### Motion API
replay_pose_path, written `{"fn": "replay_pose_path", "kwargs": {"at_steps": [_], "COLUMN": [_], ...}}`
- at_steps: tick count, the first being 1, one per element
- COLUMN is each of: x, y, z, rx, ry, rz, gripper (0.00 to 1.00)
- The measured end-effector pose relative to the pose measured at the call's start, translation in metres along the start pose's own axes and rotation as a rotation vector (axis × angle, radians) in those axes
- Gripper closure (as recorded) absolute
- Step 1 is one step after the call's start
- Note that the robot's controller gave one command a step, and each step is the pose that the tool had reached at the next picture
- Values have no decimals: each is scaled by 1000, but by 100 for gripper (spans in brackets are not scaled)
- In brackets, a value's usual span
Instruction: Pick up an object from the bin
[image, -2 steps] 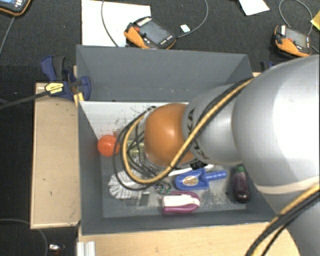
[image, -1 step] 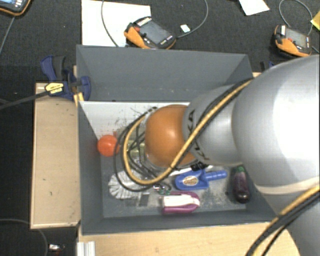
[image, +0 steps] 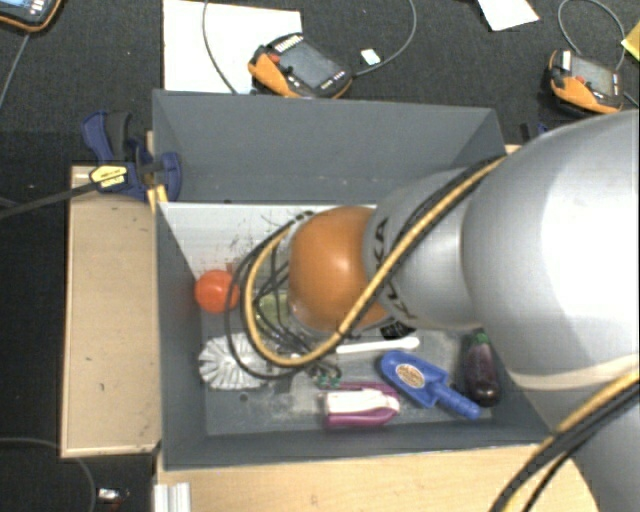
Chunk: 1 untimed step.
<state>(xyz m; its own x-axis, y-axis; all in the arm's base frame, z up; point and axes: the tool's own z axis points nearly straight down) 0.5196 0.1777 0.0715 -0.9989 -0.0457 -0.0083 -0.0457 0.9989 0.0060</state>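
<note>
An orange ball lies at the left of the bin, near the wall. Below it sits a white bristly brush head. A thin white handle runs right from under the arm's cover. At the bin's front lies a purple and white oblong thing. To its right is a blue tool with a round orange label.
A dark purple eggplant-shaped toy stands at the front right, close to the arm. The arm's orange cover and looped cables hang over the middle of the bin and hide what is beneath. Bare floor shows at the back left.
</note>
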Motion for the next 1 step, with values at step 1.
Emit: {"fn": "replay_pose_path", "kwargs": {"at_steps": [1], "x": [0], "y": [0], "z": [0], "rx": [0], "ry": [0], "rz": [1], "gripper": [100]}}
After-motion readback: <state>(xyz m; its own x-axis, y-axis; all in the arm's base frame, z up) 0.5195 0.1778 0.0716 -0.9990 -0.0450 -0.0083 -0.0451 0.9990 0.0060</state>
